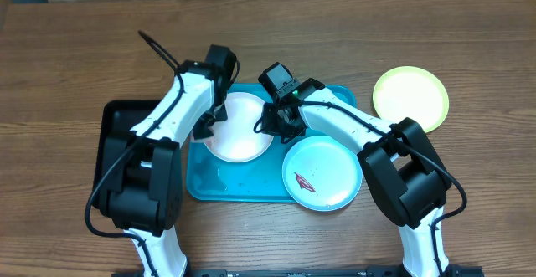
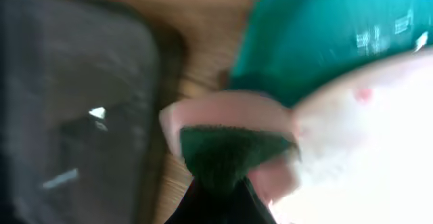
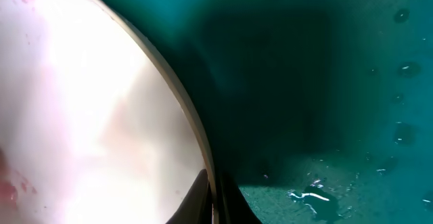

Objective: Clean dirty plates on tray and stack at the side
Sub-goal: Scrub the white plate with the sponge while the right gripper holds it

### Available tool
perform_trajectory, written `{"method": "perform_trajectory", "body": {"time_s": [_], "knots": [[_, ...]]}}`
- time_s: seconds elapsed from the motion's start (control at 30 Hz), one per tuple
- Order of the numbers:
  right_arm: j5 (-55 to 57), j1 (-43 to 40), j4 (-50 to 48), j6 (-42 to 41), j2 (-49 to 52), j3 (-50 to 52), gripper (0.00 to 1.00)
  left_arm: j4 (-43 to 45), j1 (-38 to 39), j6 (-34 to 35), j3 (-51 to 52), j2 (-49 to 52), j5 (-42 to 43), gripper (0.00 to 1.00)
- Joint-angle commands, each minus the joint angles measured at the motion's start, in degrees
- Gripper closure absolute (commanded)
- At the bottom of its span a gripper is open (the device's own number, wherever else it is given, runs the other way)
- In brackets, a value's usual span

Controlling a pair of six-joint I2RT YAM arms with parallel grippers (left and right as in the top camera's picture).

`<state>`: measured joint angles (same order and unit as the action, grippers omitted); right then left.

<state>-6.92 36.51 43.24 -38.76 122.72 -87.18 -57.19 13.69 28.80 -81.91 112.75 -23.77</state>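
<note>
A white plate [image 1: 240,135] lies on the turquoise tray [image 1: 243,189]. My left gripper [image 1: 206,125] is shut on a pink sponge with a green scouring face [image 2: 230,143], pressed at the plate's left edge [image 2: 365,136]. My right gripper [image 1: 273,123] is shut on the white plate's right rim [image 3: 200,136], one finger on each side. A pale mint plate [image 1: 322,173] with a red smear overlaps the tray's right edge. A yellow-green plate [image 1: 410,99] rests on the table at the right, off the tray.
A black tray [image 1: 113,139] sits on the table just left of the turquoise tray, under my left arm. Water droplets [image 3: 314,197] lie on the tray floor beside the white plate. Bare wooden table [image 1: 84,51] surrounds everything.
</note>
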Motion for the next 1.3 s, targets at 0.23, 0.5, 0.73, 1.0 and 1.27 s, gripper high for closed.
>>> {"method": "perform_trajectory", "body": {"time_s": [0.23, 0.5, 0.73, 1.0, 1.27], "knots": [[6.9, -0.9, 1.0, 0.2, 1.6, 1.7, 0.96, 9.3, 0.1, -7.8, -5.7, 1.4, 33.9, 0.96], [6.9, -0.9, 1.5, 0.2, 1.6, 1.7, 0.96, 13.5, 1.1, -4.6, -3.1, 7.9, 39.8, 0.96], [6.9, -0.9, 1.9, 0.2, 1.6, 1.7, 0.96, 8.1, -0.2, -4.5, -3.1, 11.2, 26.5, 0.96], [6.8, -0.9, 1.7, 0.2, 1.6, 1.7, 0.96, -1.9, -2.1, -3.9, -3.5, 9.4, -0.7, 0.96], [10.1, -0.8, 2.1, 1.8, 1.6, 1.7, 0.96, -5.8, -2.1, -3.4, -3.9, 5.7, -15.7, 0.96]]}}
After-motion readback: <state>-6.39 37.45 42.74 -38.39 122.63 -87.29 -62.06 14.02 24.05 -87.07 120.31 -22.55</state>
